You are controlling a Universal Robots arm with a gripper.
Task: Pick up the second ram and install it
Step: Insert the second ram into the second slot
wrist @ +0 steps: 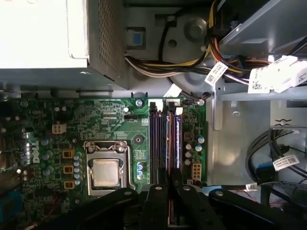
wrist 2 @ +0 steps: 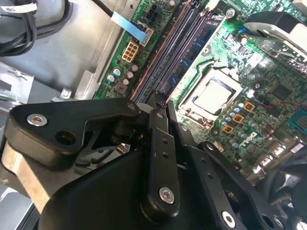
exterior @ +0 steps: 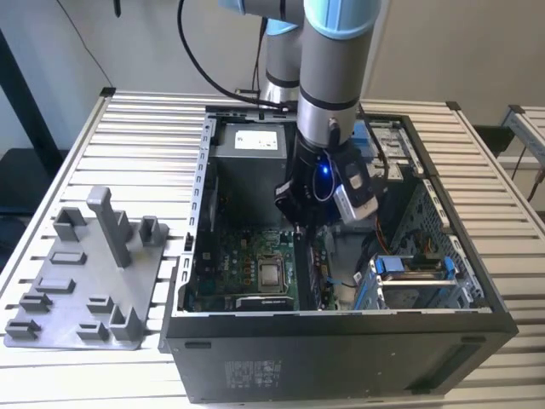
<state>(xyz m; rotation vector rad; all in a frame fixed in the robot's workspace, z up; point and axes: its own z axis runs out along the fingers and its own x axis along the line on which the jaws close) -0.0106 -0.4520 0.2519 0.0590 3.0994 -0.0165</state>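
One gripper (wrist: 168, 203) hangs above the memory slots (wrist: 165, 143), fingers narrowed on the second ram (wrist: 171, 211), edge-on just above them; keep it parallel, press evenly.

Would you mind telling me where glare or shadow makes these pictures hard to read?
In the first wrist view the power supply is blown out to white, while the gripper is a dark silhouette. In the second wrist view a white part glares, and the memory slots stay legible. In the exterior view the computer case interior lies shaded under the arm.
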